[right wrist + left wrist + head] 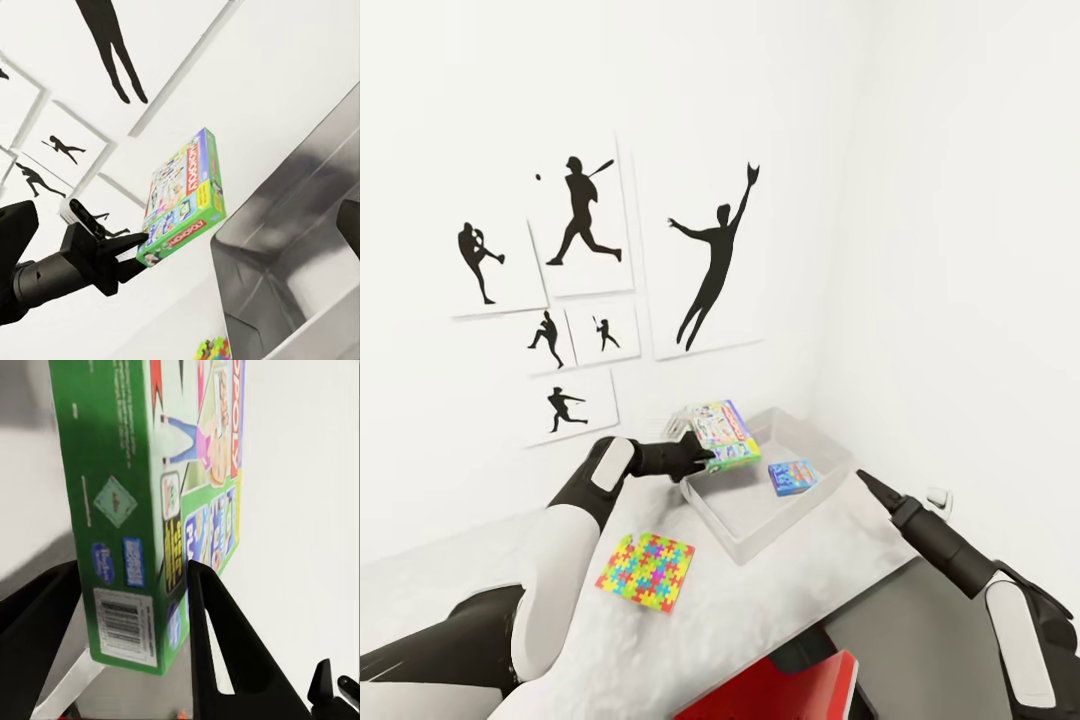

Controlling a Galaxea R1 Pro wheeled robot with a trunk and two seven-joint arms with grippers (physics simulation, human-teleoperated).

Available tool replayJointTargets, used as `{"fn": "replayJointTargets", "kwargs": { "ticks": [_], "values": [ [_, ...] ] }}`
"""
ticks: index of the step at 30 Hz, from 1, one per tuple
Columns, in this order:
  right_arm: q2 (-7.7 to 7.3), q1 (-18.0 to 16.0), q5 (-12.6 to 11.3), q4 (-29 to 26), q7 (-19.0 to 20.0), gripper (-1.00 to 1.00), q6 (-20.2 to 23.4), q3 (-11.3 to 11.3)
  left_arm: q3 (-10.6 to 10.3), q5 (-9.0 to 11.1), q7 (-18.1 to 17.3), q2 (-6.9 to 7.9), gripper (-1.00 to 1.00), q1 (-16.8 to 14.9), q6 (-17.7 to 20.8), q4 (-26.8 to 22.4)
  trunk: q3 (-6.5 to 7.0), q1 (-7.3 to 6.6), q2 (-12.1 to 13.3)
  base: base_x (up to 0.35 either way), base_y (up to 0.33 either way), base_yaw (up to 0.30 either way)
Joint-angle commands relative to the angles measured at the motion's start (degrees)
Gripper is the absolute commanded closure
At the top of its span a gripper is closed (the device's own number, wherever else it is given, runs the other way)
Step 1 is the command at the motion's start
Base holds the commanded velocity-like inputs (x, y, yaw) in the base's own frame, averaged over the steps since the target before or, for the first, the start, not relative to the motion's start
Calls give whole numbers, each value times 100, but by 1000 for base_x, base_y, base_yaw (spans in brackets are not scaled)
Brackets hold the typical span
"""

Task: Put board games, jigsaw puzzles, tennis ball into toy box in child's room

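My left gripper (700,458) is shut on the lower edge of a white-green-yellow board game (722,434), holding it upright in the air over the far-left rim of the grey toy box (732,530). The left wrist view has both fingers (214,630) clamping the game's green side (120,510). A blue board game (793,477) lies inside the box. One jigsaw puzzle (647,572) lies flat on the table (780,590), in front of the box. My right gripper (863,478) hovers open and empty by the box's right side, and its wrist view looks at the held game (184,199) and box (285,247).
The box stands in the room's corner, with white walls behind and to the right. Framed black baseball silhouettes (710,255) hang on the back wall. A red object (780,690) sits below the table's front edge. A small white fitting (939,497) is on the right wall.
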Motion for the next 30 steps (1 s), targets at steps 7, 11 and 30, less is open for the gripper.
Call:
{"fn": "replayJointTargets", "kwargs": {
  "ticks": [7,11,30],
  "values": [
    [12,173,-27,-432,286,-100,527,-314,-362,280,-27,-8,100,-7,-19,-2,-79,4,-14,0,0,0],
    [16,275,-37,-548,336,-100,688,-467,-509,309,-26,-8,100,-7,-78,-2,-117,4,-14,0,0,0],
    [18,310,-40,-576,1023,-100,1081,-1095,-735,496,-23,-8,100,-7,-346,17,-294,4,-14,0,0,0]
  ]
}}
